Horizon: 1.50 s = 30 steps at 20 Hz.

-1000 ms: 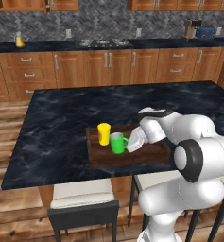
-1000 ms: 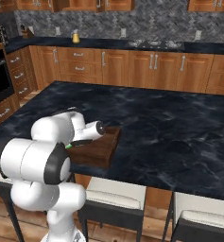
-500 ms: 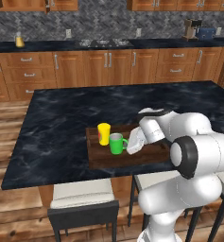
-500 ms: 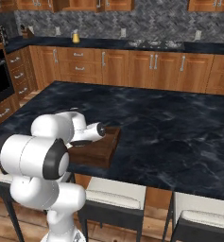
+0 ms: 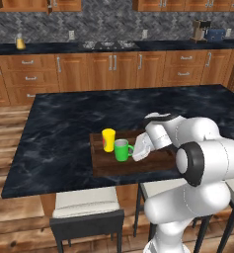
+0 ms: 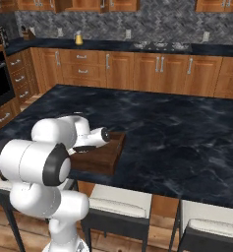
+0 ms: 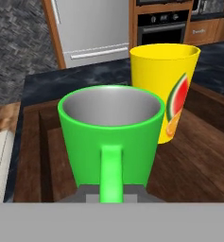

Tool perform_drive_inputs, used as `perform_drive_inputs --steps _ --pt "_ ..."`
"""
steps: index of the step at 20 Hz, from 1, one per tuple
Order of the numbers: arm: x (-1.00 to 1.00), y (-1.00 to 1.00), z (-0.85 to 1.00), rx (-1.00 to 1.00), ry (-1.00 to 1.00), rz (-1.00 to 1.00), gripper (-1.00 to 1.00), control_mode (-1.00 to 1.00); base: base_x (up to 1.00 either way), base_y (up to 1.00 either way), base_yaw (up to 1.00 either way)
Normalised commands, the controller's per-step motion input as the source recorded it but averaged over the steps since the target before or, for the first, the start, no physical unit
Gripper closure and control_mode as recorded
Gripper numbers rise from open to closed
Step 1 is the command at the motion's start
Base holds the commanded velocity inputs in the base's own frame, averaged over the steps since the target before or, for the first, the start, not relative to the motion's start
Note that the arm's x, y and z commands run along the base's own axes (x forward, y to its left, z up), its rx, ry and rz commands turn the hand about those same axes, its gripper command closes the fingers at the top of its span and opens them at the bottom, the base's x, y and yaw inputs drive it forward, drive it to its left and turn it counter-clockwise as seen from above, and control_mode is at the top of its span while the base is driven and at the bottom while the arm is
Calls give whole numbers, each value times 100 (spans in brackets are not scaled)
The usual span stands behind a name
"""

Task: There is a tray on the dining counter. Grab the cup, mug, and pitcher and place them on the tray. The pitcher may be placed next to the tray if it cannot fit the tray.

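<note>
Green mug (image 5: 121, 149) stood on tray (image 5: 101, 167), beside cup (image 5: 108, 140) | gripper (image 5: 136, 154) pinched shut on mug's handle

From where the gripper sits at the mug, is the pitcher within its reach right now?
Probably not. The pitcher stands on the far back counter, across the floor from the dining counter. The gripper is shut on the mug handle over the tray, so it must release and the base drive over.

My dining counter (image 5: 59, 128) (black marble, white-veined) carries the wooden tray (image 5: 101, 163) near its front edge, with the cup (image 5: 108, 139) and mug (image 5: 121, 149) standing on that.
</note>
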Motion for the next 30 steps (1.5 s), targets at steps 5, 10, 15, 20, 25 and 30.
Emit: perform_drive_inputs --steps 5,10,15,20,25,30 --pt "0 0 0 0 0 0 -100 -100 0 0 0" --pt "0 0 0 0 0 0 -100 -100 0 0 0" --pt "0 0 0 0 0 0 -100 -100 0 0 0" --pt "0 0 0 0 0 0 -100 -100 0 0 0" --pt "0 0 11 0 0 0 -100 -100 0 0 0" --pt "0 0 59 -1 0 -1 -100 -100 0 0 0"
